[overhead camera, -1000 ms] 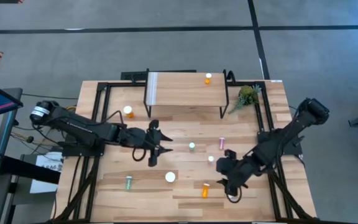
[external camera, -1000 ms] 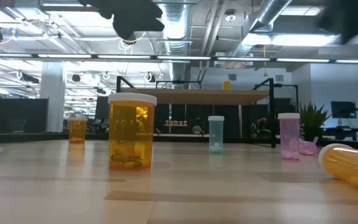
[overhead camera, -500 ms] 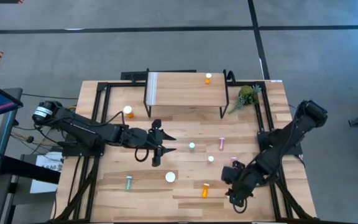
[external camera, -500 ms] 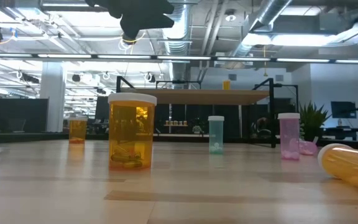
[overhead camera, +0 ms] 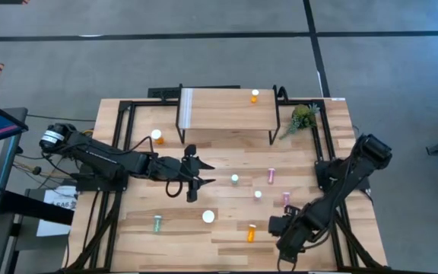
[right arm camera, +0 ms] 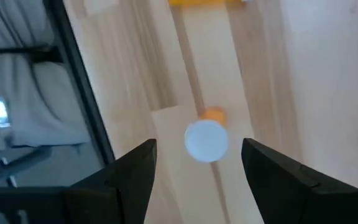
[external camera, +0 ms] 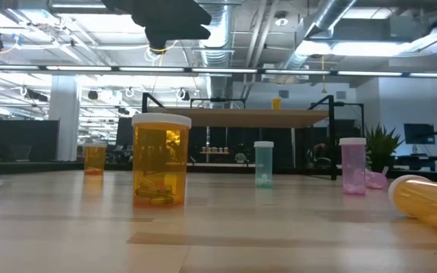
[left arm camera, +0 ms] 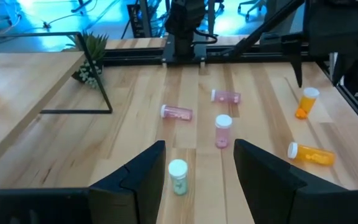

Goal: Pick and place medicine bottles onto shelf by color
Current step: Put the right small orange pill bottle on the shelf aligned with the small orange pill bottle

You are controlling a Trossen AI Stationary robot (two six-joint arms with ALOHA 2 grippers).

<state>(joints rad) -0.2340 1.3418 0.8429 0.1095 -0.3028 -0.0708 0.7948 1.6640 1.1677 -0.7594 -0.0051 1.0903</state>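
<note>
My right gripper [right arm camera: 197, 152] is open and points down near the table's front right [overhead camera: 280, 228]. Its fingers stand on either side of, and above, an upright orange bottle with a white cap [right arm camera: 207, 138], which also shows in the left wrist view [left arm camera: 306, 102]. A second orange bottle [overhead camera: 251, 232] lies beside it. My left gripper [overhead camera: 202, 181] is open and empty above mid-table, facing an upright pale green bottle [left arm camera: 178, 176] and a pink one [left arm camera: 222, 130]. The shelf [overhead camera: 226, 110] at the back holds one orange bottle [overhead camera: 255, 96].
A large orange bottle [external camera: 160, 159] stands near the front, and another by the shelf's left leg. A green bottle [overhead camera: 157, 223] lies front left, and pink bottles [overhead camera: 285, 198] lie right of centre. A small plant [overhead camera: 303, 116] stands at the back right.
My right gripper has moved toward the table's near edge, leaving the pink bottles behind, and now stands over the upright orange bottle. My left gripper has shifted slightly toward the table's right. No bottle has moved.
</note>
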